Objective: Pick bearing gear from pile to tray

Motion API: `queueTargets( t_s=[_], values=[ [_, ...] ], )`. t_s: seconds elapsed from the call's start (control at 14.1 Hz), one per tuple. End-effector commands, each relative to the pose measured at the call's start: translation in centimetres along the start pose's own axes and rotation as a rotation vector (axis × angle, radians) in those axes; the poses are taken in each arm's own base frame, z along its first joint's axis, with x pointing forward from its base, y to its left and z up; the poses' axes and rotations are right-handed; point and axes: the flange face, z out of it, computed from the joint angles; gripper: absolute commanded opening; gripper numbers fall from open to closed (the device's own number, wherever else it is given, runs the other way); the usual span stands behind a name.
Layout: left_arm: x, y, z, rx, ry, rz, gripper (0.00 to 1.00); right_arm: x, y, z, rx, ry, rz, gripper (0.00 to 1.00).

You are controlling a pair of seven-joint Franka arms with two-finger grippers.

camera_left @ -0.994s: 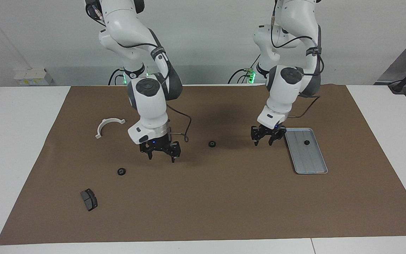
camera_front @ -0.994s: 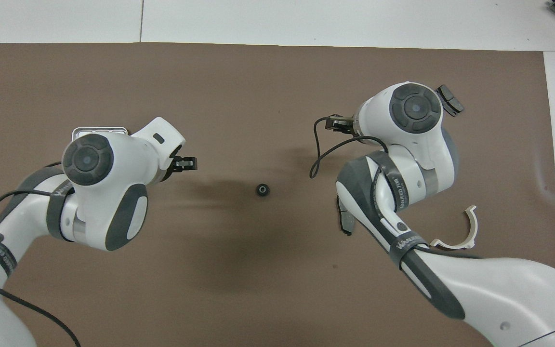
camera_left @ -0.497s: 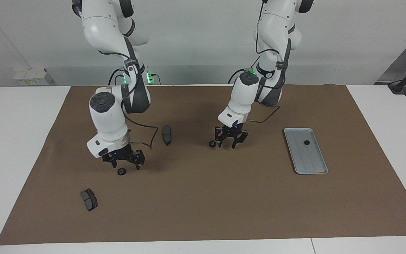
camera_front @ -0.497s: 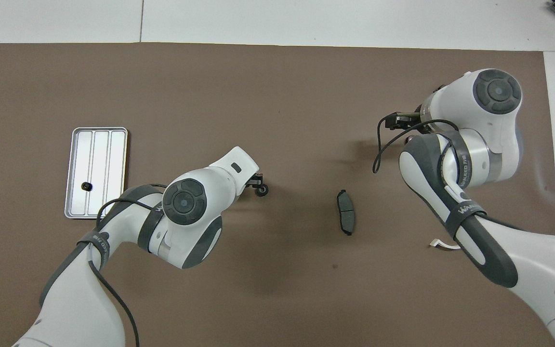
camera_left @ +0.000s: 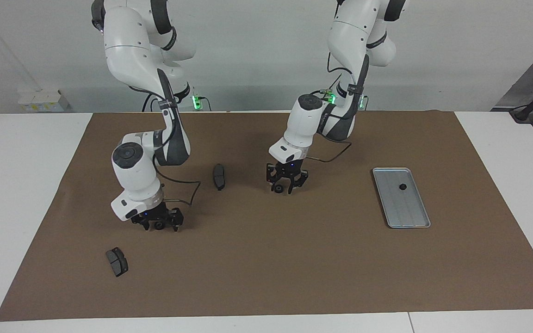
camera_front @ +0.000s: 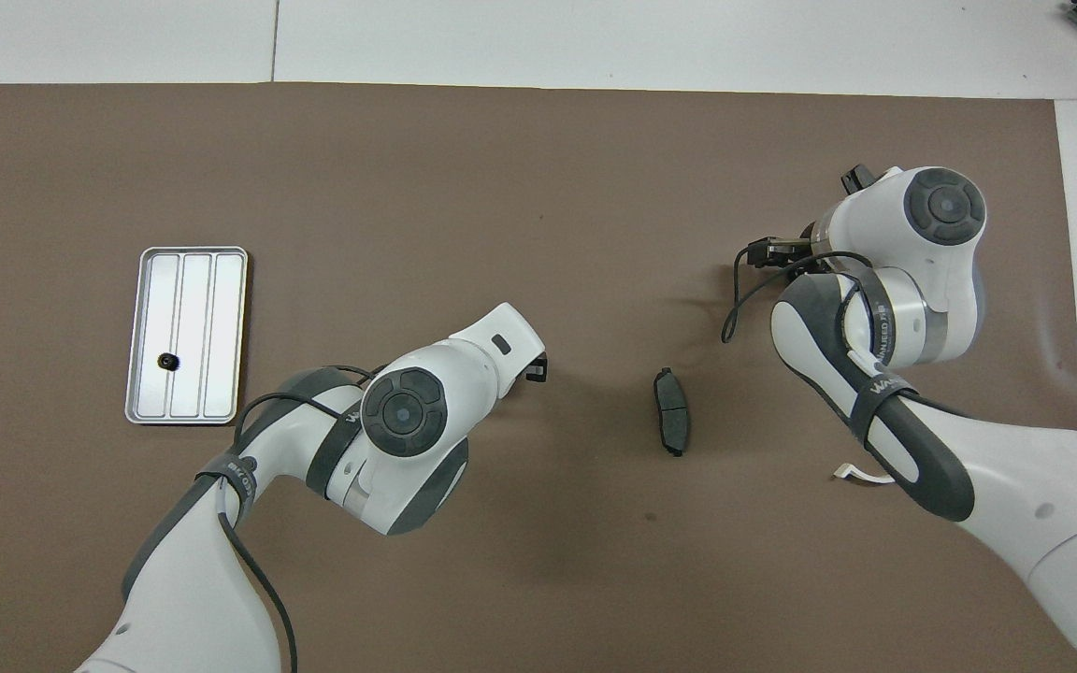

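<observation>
The pile's parts lie scattered on the brown mat. My right gripper [camera_left: 160,226] is open and down at the mat, its fingers either side of a small black ring [camera_left: 158,225]. My left gripper [camera_left: 283,185] is open and low over the middle of the mat, with a second black ring [camera_left: 278,188] between its fingers. The silver grooved tray [camera_left: 407,208] lies toward the left arm's end and holds one black ring [camera_left: 402,187]; it also shows in the overhead view [camera_front: 207,308]. In the overhead view both wrists hide the grippers and their rings.
One dark brake pad [camera_left: 219,176] lies between the two grippers, also seen from overhead [camera_front: 671,411]. Another brake pad [camera_left: 116,262] lies farther from the robots than the right gripper. Only a tip of the white bracket [camera_front: 861,475] shows under the right arm.
Both grippers moved toward the right arm's end and came down, the right over one ring, the left from beside the tray to the middle ring. The right arm now hides the bracket.
</observation>
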Motion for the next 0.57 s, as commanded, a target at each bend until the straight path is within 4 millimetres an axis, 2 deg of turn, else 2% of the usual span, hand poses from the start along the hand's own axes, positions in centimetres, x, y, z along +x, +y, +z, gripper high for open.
queueTargets(
  t_s=[0.0, 0.14, 0.21, 0.28, 0.35, 0.43, 0.5],
  values=[
    [-0.4, 0.4, 0.6, 0.004, -0.012, -0.001, 0.57, -0.6, 0.5, 0.0, 0.018, 0.004, -0.003, 0.98],
    [-0.9, 0.7, 0.8, 0.006, -0.02, 0.006, 0.54, -0.8, 0.4, 0.1, 0.017, -0.007, -0.003, 0.74],
    [-1.0, 0.6, 0.9, 0.007, -0.023, 0.008, 0.52, -1.1, 0.4, 0.2, 0.016, -0.013, -0.004, 0.7],
    [-1.1, 0.6, 1.0, 0.009, -0.027, 0.008, 0.5, -1.1, 0.4, 0.2, 0.016, -0.013, -0.004, 0.61],
    [-1.4, 0.5, 1.1, 0.012, -0.033, 0.009, 0.5, -1.1, 0.7, 0.1, 0.015, -0.012, 0.0, 0.44],
    [-1.8, 0.6, 1.3, 0.014, -0.039, 0.014, 0.49, -1.0, 0.7, 0.0, 0.016, -0.01, 0.001, 0.15],
    [-2.2, 0.9, 1.4, 0.014, -0.044, 0.021, 0.48, -0.9, 0.7, -0.1, 0.016, -0.007, 0.004, 0.0]
  ],
)
